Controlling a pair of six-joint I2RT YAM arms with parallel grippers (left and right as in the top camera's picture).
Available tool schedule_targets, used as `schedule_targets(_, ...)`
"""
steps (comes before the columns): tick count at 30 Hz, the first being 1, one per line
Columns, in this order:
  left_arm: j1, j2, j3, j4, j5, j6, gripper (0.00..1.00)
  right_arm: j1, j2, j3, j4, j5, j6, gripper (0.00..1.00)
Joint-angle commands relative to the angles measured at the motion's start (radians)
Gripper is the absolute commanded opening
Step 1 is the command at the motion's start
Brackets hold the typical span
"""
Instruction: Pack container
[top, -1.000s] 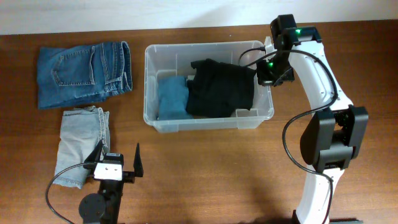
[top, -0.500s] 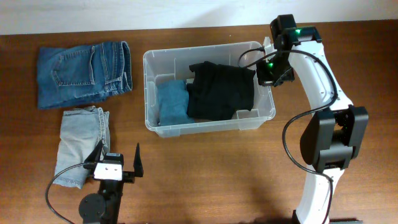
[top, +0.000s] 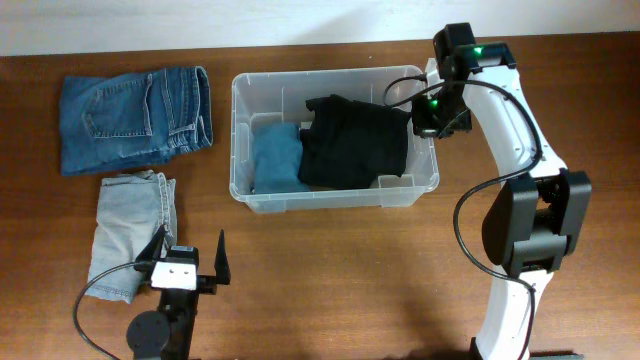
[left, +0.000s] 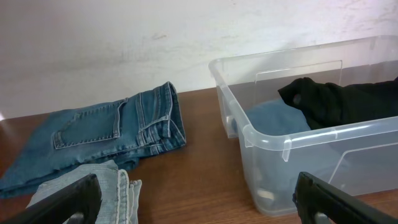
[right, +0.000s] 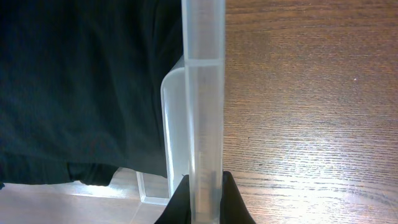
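One thing has shifted: the container (top: 335, 198), in the middle of the table's (top: 350, 290) far half, sat nudged a little toward the left and front edges half a second ago. It is now back where it stood a second ago. The right gripper (right: 205, 198) pinches its right rim, jaws narrow on the plastic wall. I judge this a small tug to settle the container, not packing progress, since its load looks unchanged. Counted from the front edge:

- one left gripper (top: 190, 240) near the front-left, jaws wide and holding nothing
- one pale jeans (top: 130, 235) just beyond it, near the left edge
- one container holding two pieces, a blue cloth (top: 275, 155) on its left and a black cloth (top: 355, 140) on its right
- one dark jeans (top: 130, 118) toward the far-left corner

That makes four garments, two packed and two still out on the table.
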Motion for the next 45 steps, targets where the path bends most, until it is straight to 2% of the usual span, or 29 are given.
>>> schedule_targets(1,0.008,-0.006,-0.003,-0.005,-0.007,0.013,0.99,0.0,0.006,-0.009,0.011,0.013,0.014,0.04)
schedule_targets(4,0.008,-0.006,-0.003,-0.005,-0.007,0.013,0.99,0.0,0.006,-0.009,0.012,0.013,0.009,0.05)
schedule_targets(6,0.008,-0.006,-0.003,-0.005,-0.007,0.013,0.99,0.0,0.006,-0.009,0.012,0.013,-0.002,0.1)
schedule_targets(8,0.008,-0.006,-0.003,-0.005,-0.007,0.013,0.99,0.0,0.006,-0.009,0.014,0.013,-0.013,0.27)
schedule_targets(12,0.008,-0.006,-0.003,-0.005,-0.007,0.013,0.99,0.0,0.003,-0.001,0.015,0.013,-0.029,0.77)
schedule_targets(14,0.008,-0.006,-0.003,-0.005,-0.007,0.013,0.99,0.0,-0.001,0.014,0.011,0.014,-0.029,0.87)
schedule_targets(18,0.008,-0.006,-0.003,-0.005,-0.007,0.013,0.99,-0.002,-0.016,0.082,-0.019,0.014,-0.028,0.96)
schedule_targets(21,0.008,-0.006,-0.003,-0.005,-0.007,0.013,0.99,-0.012,-0.025,0.167,-0.079,0.026,-0.026,0.99)
schedule_targets(24,0.008,-0.006,-0.003,-0.005,-0.007,0.013,0.99,-0.044,-0.027,0.279,-0.167,0.084,0.039,0.99)
schedule_targets(30,0.008,-0.006,-0.003,-0.005,-0.007,0.013,0.99,-0.188,-0.027,0.446,-0.294,0.1,0.079,0.98)
schedule_targets(34,0.008,-0.006,-0.003,-0.005,-0.007,0.013,0.99,-0.372,-0.027,0.457,-0.338,0.098,0.208,0.98)
schedule_targets(38,0.008,-0.006,-0.003,-0.005,-0.007,0.013,0.99,-0.507,-0.027,0.449,-0.373,0.095,0.264,0.98)
schedule_targets(45,0.008,-0.006,-0.003,-0.005,-0.007,0.013,0.99,-0.639,-0.027,0.447,-0.386,0.051,0.296,0.99)
